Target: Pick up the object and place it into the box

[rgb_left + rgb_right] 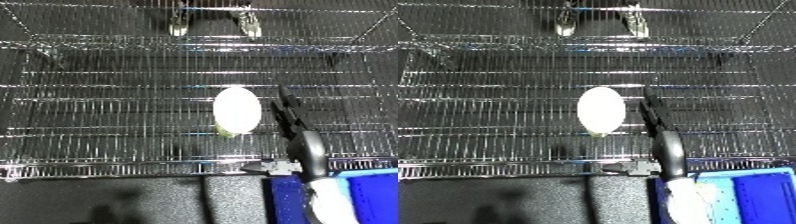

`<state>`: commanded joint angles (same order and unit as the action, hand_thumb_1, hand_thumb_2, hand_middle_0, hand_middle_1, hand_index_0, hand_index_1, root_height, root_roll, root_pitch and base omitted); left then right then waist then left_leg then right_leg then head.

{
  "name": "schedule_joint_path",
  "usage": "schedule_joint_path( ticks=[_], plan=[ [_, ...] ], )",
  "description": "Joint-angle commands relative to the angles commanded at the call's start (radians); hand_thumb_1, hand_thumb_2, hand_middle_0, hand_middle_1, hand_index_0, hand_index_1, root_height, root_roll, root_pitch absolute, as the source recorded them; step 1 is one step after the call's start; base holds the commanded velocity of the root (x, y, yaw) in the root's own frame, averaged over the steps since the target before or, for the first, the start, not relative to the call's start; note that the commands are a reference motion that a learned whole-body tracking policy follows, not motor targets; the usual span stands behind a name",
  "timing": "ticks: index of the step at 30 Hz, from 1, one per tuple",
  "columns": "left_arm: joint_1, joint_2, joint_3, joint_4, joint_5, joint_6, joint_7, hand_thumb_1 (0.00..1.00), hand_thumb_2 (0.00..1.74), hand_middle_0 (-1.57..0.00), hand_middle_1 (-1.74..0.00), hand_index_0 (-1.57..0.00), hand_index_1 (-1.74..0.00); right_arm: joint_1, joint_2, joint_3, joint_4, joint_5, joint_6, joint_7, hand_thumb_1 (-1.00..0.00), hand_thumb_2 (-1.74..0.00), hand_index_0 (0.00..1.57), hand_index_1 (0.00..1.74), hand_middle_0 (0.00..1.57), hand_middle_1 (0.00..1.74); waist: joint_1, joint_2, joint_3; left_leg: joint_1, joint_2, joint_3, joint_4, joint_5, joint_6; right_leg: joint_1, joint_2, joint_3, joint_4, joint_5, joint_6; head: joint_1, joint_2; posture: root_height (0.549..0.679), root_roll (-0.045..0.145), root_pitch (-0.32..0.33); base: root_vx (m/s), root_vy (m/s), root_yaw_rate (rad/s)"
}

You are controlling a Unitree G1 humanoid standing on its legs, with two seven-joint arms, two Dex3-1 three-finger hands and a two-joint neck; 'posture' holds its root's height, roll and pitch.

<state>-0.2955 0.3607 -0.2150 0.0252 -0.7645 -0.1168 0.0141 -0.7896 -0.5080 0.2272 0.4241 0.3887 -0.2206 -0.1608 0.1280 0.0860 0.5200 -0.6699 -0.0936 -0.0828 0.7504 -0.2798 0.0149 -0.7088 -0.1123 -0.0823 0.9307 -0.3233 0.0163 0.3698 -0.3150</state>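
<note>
Right hand open with straight fingers, just right of upright white egg-shaped object on wire shelf.

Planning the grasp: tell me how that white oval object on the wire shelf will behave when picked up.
The white oval object looks smooth and rounded, so it may slip or roll once nudged. It lies on the wire shelf with open bars, so it could rock. The right hand reaches alongside with straight fingers; weight cannot be judged.

We see white oval object with pale green end on silver wire grid shelf; beside object, black right hand; below shelf, blue bin.
</note>
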Motion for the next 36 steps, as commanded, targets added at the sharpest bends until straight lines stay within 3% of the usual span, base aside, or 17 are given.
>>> schedule_joint_path(
  ticks=[15, 20, 29, 36],
  plan=[
    [0.011, 0.000, -0.043, -0.006, -0.026, -0.018, 0.006, 1.00, 1.74, -1.57, -1.74, -1.57, -1.74, -0.172, -0.011, 0.080, 0.135, -0.015, 0.019, -0.018, 0.00, 0.00, 0.00, 0.00, 0.00, 0.00, 0.037, 0.030, 0.000, -0.051, -0.021, -0.007, 0.031, -0.006, 0.0093, -0.050, -0.0012, -0.014, 0.036, -0.014, -0.0152, 0.115, 0.083, 0.613, 0.038, 0.202, 0.007, 0.014, 0.037],
    [0.016, 0.006, -0.054, -0.009, -0.037, -0.034, 0.002, 1.00, 1.74, -1.57, -1.74, -1.57, -1.74, -0.218, -0.022, 0.096, 0.176, 0.007, 0.023, -0.017, -0.25, -0.44, 0.39, 0.44, 0.39, 0.44, 0.047, 0.040, 0.000, -0.069, -0.024, -0.009, 0.031, -0.003, 0.0139, -0.072, 0.0005, -0.015, 0.041, -0.014, -0.0159, 0.144, 0.118, 0.612, 0.037, 0.217, -0.020, 0.016, 0.010],
    [0.024, 0.015, -0.067, -0.015, -0.048, -0.054, -0.005, 1.00, 1.74, -1.57, -1.74, -1.57, -1.74, -0.254, -0.039, 0.117, 0.233, 0.027, 0.029, -0.013, -0.70, -1.22, 1.10, 1.22, 1.10, 1.22, 0.055, 0.050, 0.000, -0.089, -0.028, -0.011, 0.033, -0.002, 0.0176, -0.094, 0.0024, -0.014, 0.046, -0.014, -0.0174, 0.159, 0.130, 0.611, 0.035, 0.232, -0.024, 0.008, -0.006],
    [0.025, 0.018, -0.066, -0.017, -0.052, -0.063, -0.010, 1.00, 1.74, -1.57, -1.74, -1.57, -1.74, -0.254, -0.046, 0.109, 0.242, 0.028, 0.017, -0.026, -0.70, -1.22, 1.10, 1.22, 1.10, 1.22, 0.051, 0.048, 0.000, -0.076, -0.026, -0.013, 0.014, 0.004, 0.0186, -0.082, 0.0059, -0.012, 0.028, -0.008, -0.0162, 0.155, 0.144, 0.614, 0.035, 0.232, -0.036, -0.006, -0.029]
  ],
)
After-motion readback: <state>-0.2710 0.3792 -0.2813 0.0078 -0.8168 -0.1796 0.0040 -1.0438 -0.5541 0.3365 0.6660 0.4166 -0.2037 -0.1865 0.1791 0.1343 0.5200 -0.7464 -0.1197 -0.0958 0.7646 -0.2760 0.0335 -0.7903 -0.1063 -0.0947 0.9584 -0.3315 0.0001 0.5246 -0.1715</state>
